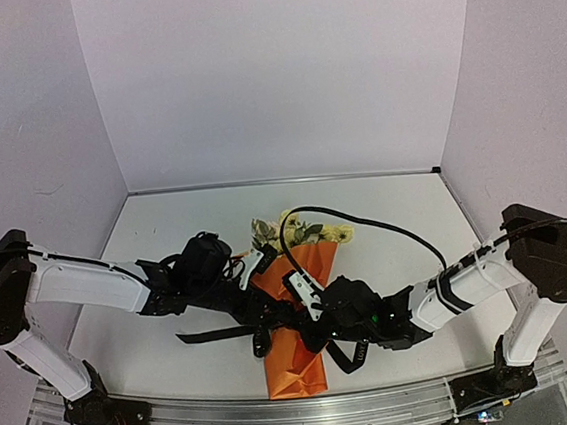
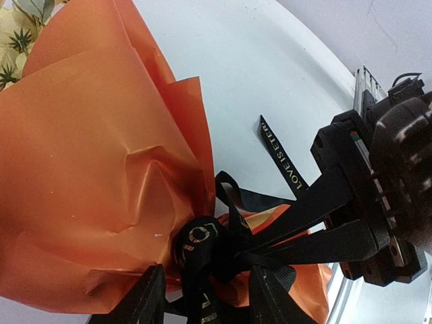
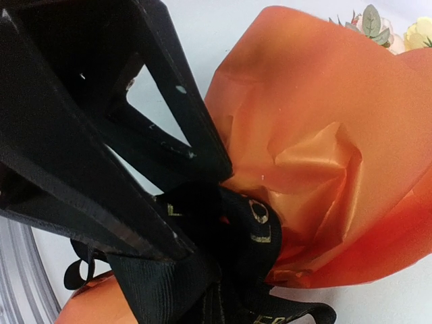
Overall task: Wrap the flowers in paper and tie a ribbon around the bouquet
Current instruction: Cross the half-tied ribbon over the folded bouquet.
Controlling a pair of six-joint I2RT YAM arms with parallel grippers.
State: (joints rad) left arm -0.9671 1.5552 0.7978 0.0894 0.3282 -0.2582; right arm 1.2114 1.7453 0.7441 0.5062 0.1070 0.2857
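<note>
Top external: bouquet [image 1: 296, 317] lies flat mid-bench [image 1: 394, 212] between the two arms, narrow end toward the near edge. Flowers [image 1: 300, 229], pale yellow with green leaves, stick out the far end. Orange paper [image 2: 101, 169] forms a creased cone. Black ribbon [image 2: 280, 158] is bunched round the cone's narrow waist, with tails trailing onto the bench on both sides. Readable print on one tail in the left wrist view: "LOVE IS ETER", rest cut off at the ribbon's end. "LO" reads on the loop at the knot in both wrist views. Right claw is pinched closed on the ribbon at the knot. Left claw [image 2: 209, 277] has its fingers apart, one either side of the ribbon bundle, gripping nothing visible.
</note>
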